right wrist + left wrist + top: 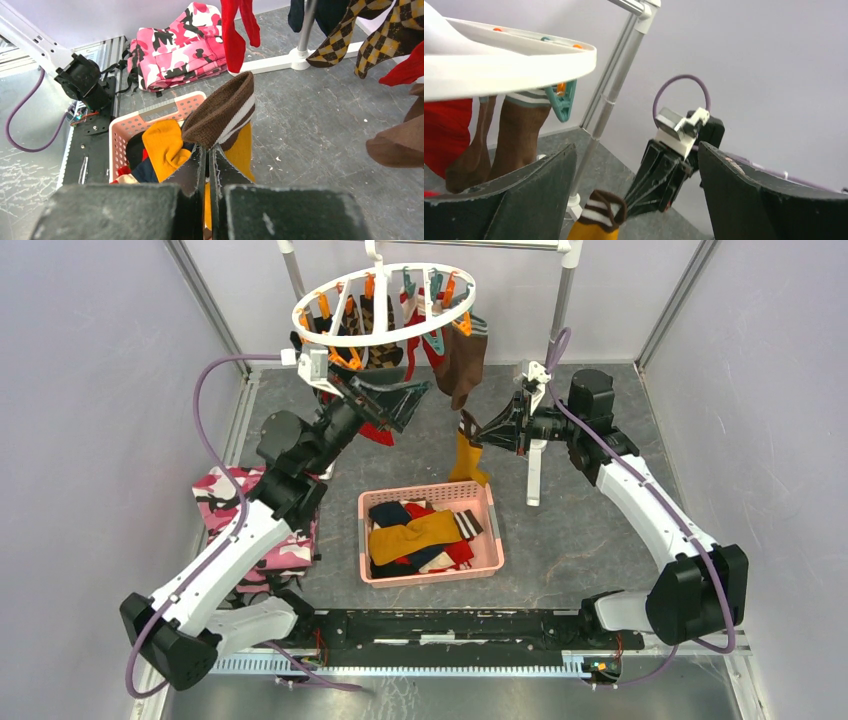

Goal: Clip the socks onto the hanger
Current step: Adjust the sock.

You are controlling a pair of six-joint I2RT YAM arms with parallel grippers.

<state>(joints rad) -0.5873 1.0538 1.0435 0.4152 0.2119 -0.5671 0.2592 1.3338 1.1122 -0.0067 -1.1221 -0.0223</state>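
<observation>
Pinching the brown striped cuff of a yellow sock (465,458), the right fingers (192,172) are clenched flat on it. The sock hangs from them with its foot down by the far rim of the pink basket (428,576). More socks (425,535) lie heaped in that basket on the bench (580,530). The left fingers (524,195) are spread wide and grasp nothing. They are raised just under the near rim of the hanger (509,67), facing the right fingers. The hanger hangs from the rack (609,100) at the back, with a red sock (234,35), a brown sock (519,130) and an argyle sock (385,30) already clipped on. A camouflage backpack (225,495) lies left of the basket.
</observation>
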